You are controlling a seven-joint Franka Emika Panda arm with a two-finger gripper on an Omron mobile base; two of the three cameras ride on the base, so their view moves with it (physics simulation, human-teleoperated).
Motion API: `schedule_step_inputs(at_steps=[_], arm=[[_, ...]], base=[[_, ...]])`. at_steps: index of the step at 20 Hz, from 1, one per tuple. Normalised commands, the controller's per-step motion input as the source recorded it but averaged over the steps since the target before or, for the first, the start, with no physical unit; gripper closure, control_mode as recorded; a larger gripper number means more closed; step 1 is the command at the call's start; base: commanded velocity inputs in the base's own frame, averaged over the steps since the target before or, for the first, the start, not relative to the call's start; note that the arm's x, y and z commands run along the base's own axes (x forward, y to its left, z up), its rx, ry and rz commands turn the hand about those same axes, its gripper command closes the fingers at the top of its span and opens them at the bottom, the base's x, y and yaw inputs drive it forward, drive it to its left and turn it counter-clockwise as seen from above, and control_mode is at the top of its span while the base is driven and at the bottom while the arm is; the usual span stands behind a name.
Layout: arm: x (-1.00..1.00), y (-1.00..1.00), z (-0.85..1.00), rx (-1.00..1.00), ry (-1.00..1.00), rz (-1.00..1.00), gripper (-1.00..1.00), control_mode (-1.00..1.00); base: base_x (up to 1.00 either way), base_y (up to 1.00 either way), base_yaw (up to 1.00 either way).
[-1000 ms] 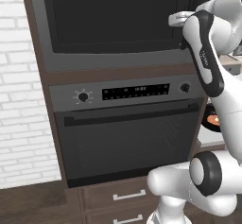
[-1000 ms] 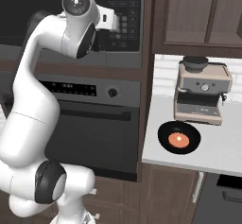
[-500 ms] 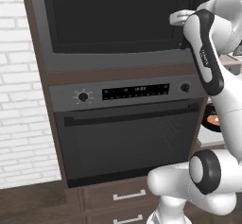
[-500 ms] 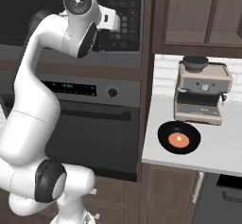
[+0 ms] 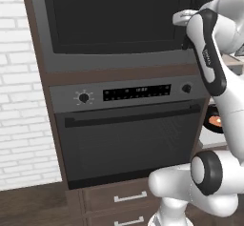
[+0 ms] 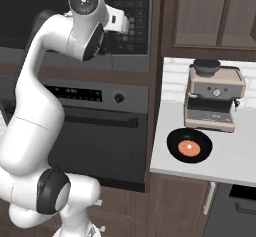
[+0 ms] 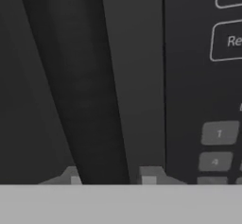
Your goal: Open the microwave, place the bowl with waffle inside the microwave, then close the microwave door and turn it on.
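Observation:
The microwave is built in above the oven, and its microwave door is closed. In the hand view my gripper straddles the door's dark vertical handle. One fingertip sits on each side, close against the handle, and the keypad is just to the right. The arm reaches up to the door's right edge beside the keypad. The black bowl with waffle rests on the white counter to the right. The orange waffle lies at its centre.
A grey wall oven with knobs and a long bar handle sits below the microwave. A coffee machine stands on the counter just behind the bowl. Wooden cabinets hang above the counter, and drawers run under the oven.
The gripper's fingers have drawn in around the door handle. The arm and hand have barely shifted, and the bowl has not moved.

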Motion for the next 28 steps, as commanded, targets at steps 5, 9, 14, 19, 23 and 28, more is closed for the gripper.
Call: schedule_step_inputs(at_steps=[5,9,14,19,23,28], arm=[[-0.9,-0.01,0.15,0.0,-0.04,-0.13,1.0,-1.0],[-1.0,-0.12,0.19,-0.06,-0.01,-0.19,1.0,-1.0],[-1.0,-0.21,0.03,-0.06,-0.07,-0.23,1.0,-1.0],[-1.0,-0.17,0.0,-0.09,-0.13,-0.2,1.0,-1.0],[-1.0,-0.04,0.0,-0.14,-0.12,-0.2,1.0,-1.0],[-1.0,0.0,-0.01,-0.19,-0.12,-0.2,1.0,-1.0]], base=[[0.0,0.0,0.0],[0.0,0.0,0.0],[0.0,0.0,0.0],[0.0,0.0,0.0],[0.0,0.0,0.0],[0.0,0.0,0.0]])
